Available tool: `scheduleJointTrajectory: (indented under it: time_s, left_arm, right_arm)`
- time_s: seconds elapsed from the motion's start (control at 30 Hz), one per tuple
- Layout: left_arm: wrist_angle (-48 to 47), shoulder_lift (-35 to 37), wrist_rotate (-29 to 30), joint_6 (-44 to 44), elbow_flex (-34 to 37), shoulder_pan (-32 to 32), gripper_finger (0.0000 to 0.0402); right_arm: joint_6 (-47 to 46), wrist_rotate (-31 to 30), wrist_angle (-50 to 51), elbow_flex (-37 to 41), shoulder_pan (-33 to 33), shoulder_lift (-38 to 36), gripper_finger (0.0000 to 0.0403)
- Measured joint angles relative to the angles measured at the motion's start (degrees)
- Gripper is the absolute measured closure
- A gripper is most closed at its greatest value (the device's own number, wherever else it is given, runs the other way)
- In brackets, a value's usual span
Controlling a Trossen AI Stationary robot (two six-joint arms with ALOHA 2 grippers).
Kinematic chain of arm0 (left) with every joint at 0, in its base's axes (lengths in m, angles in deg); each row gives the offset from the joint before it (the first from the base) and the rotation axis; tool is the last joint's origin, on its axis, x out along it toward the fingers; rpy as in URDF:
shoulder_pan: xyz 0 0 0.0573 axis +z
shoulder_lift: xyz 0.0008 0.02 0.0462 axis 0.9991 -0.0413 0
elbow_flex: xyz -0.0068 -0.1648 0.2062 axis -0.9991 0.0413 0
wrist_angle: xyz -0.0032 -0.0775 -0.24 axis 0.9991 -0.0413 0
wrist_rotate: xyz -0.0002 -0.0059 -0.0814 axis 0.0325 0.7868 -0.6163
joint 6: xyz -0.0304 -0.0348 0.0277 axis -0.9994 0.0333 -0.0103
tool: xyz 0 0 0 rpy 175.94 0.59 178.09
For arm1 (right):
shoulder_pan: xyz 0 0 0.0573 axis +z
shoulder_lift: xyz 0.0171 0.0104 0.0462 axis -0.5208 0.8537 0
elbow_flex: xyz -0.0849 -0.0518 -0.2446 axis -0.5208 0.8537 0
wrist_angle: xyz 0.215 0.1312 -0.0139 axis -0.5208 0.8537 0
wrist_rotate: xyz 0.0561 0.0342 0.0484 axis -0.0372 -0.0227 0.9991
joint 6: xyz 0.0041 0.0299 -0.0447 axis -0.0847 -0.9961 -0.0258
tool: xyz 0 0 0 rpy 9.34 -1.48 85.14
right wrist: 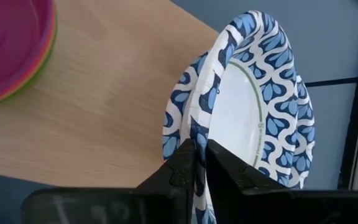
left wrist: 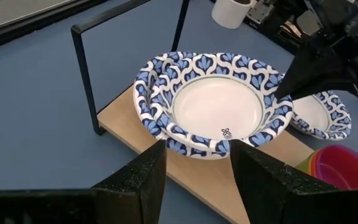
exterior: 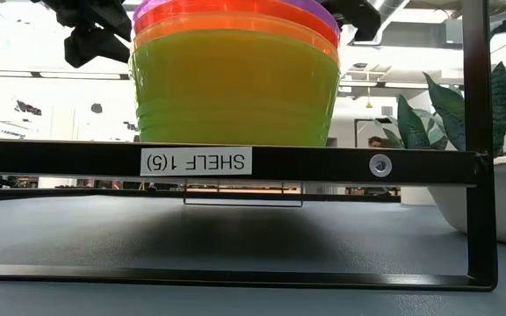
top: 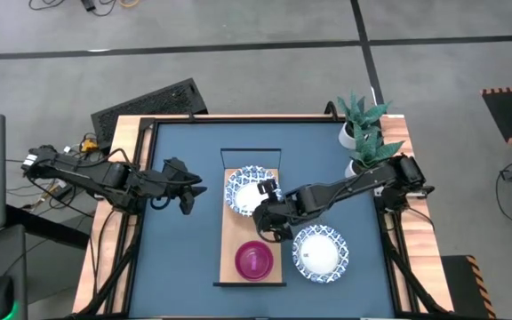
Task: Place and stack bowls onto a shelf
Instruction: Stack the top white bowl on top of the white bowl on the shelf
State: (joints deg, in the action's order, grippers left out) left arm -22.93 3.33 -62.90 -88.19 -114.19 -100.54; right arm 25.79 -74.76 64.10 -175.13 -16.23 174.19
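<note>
- The right gripper (right wrist: pixel 199 163) sat at the rim of a white dish with a blue patterned rim (top: pixel 248 189) on the shelf (top: pixel 236 233), its two fingers close together with the rim edge between them. The pinch looked narrow, though whether it was loosening could not be told.
- In the left wrist view there appeared to be two such dishes nested, the upper one slightly off-centre. If the jaws let go before it settled, it could stay skewed.
- If the fingers dragged while pulling away, they could tip the dish or slide it toward the board's edge.
- The stack of coloured bowls (top: pixel 254 260), purple uppermost, stood on the same board just beside the right arm; a careless retreat might knock it.
- Another patterned dish (top: pixel 319 252) lay on the tabletop beside the shelf, also near that arm.
- The left gripper (top: pixel 188 189) hovered beside the shelf, jaws apart and empty, clear of the dish.
</note>
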Motion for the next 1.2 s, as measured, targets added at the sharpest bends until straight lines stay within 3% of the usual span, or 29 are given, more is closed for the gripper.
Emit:
scheduleJointTrajectory:
  time_s: [0.23,0.57,0.73,0.93,1.13,1.2]
  left_arm:
    - [0.0,0.0,0.0,0.0,0.0,0.0,0.0239]
    - [0.0,0.0,0.0,0.0,0.0,0.0,0.0239]
    - [0.0,0.0,0.0,0.0,0.0,0.0,0.0239]
    - [-0.3,0.0,0.0,0.0,0.0,0.0,0.0239]
    - [-1.2,0.0,0.0,0.0,0.0,0.0,0.0239]
    - [-1.3,0.0,0.0,0.0,0.0,0.0,0.0239]
  right_arm:
    - [0.0,0.2,0.3,0.0,-0.3,0.0,0.0299]
    - [-0.5,0.1,0.9,-0.3,-0.7,-0.4,0.0192]
    - [-3.2,-0.3,3.5,-4.1,-0.6,-0.5,0.0179]
    - [-6.6,0.3,3.5,-7.5,1.4,-0.7,0.0217]
    - [-9.4,7.5,3.3,-7.4,2.1,1.0,0.0364]
    - [-9.5,8.7,3.0,-7.4,1.9,2.2,0.0385]
